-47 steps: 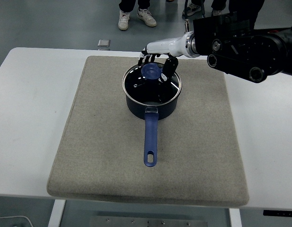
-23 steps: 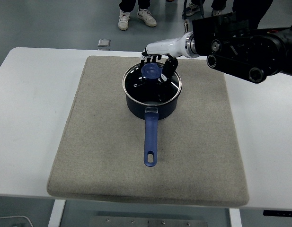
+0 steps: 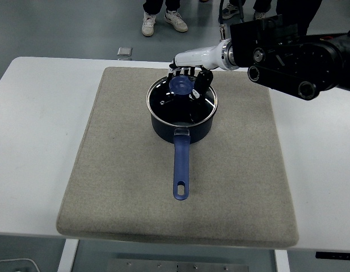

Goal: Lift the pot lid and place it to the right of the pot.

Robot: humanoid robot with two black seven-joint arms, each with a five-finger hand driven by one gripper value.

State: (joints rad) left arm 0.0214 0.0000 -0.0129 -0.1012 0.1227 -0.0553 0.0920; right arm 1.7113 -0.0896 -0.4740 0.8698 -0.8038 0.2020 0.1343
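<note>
Lid (image 3: 182, 97) sits on pot (image 3: 182, 120), unlifted. Right hand (image 3: 189, 79) fingers curl around lid's blue knob (image 3: 180, 85); lift and rightward placement remain.

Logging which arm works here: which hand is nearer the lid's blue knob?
Right. The right hand is curled around the blue knob; the left hand is out of view.

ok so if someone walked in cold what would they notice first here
Most likely the dark blue pot in the middle of the grey mat, its long blue handle pointing toward the near table edge. Next, the right hand reaching in from the upper right, its black fingers curled around the blue knob of the glass lid, which sits on the pot. At the top, people's shoes stand on the floor beyond the white table.
</note>
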